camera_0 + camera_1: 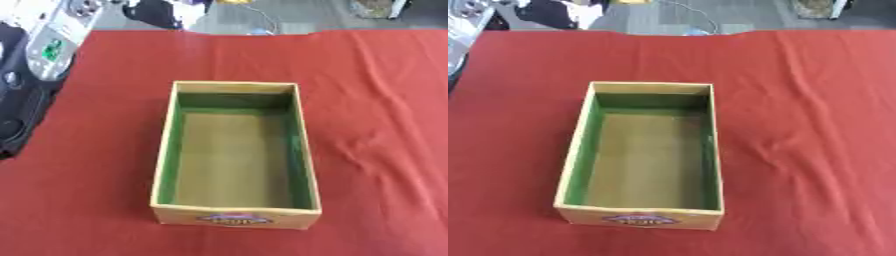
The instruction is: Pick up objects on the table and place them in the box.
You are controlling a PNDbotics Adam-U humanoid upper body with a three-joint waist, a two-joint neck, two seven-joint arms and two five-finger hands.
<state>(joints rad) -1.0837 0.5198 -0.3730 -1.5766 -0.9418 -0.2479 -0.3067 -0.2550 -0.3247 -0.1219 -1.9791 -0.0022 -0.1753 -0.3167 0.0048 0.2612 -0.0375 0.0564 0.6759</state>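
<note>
An open cardboard box (167, 150) with green inner walls stands in the middle of the red cloth, its long side running away from me. Only its bare brown floor shows inside. A printed label (234, 219) marks the near outer wall. I see no loose object on the cloth in either view. The fingers of neither of my hands show.
The red cloth (376, 125) covers the table and is wrinkled on the right. My black and grey left arm (39, 55) with a small green patch overlaps the table's left edge. Beyond the far edge lie grey floor and some clutter (166, 12).
</note>
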